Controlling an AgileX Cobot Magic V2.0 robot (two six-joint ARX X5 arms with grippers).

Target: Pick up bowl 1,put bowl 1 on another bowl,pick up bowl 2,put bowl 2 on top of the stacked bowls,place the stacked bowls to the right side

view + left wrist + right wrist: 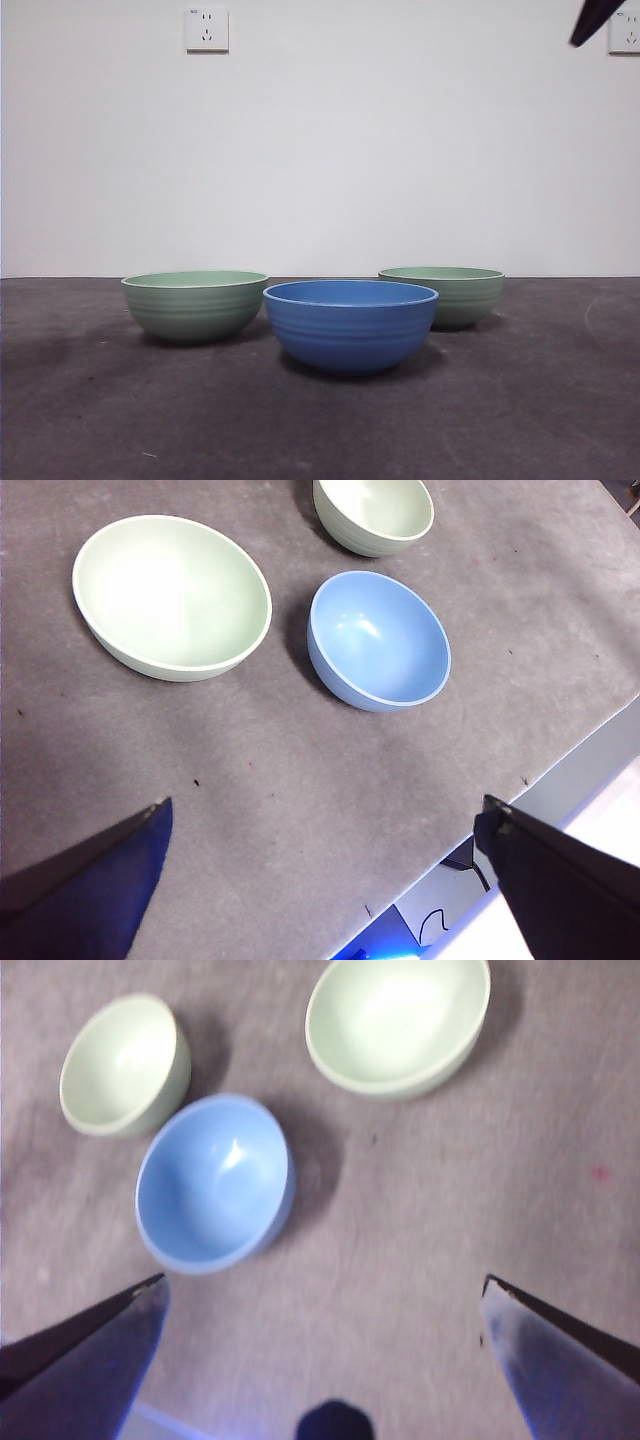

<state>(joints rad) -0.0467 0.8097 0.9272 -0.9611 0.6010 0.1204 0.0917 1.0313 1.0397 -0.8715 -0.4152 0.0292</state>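
A: What is seen in the front view?
B: Three bowls are set upright on the dark tabletop (pixel 560 400). The blue bowl (pixel 350 325) is placed nearest, at the centre. One pale green bowl (pixel 195 305) is found at its 9 o'clock, very close to it; whether the rims touch cannot be told. A second pale green bowl (pixel 445 296) is seen at 2 o'clock, farther back and partly hidden by the blue rim. Two wall sockets are seen, one (pixel 207 29) at 11 o'clock, and a black arm tip (pixel 594 20) is shown at the top corner at 1 o'clock

A: And the left wrist view?
B: The left claw (pixel 325 855) is held released, jaws wide apart, above bare tabletop. Nothing is gripped. The blue bowl (pixel 379 640) is seen to the right of the nearer green bowl (pixel 172 596) and in front of the farther one (pixel 374 515), all apart from each other

A: The right wrist view?
B: The right claw (pixel 325 1335) is likewise released and empty. The blue bowl (pixel 215 1182) is seen nearest, with the green bowls (pixel 125 1064) and (pixel 398 1022) beyond it. No bowl is stacked
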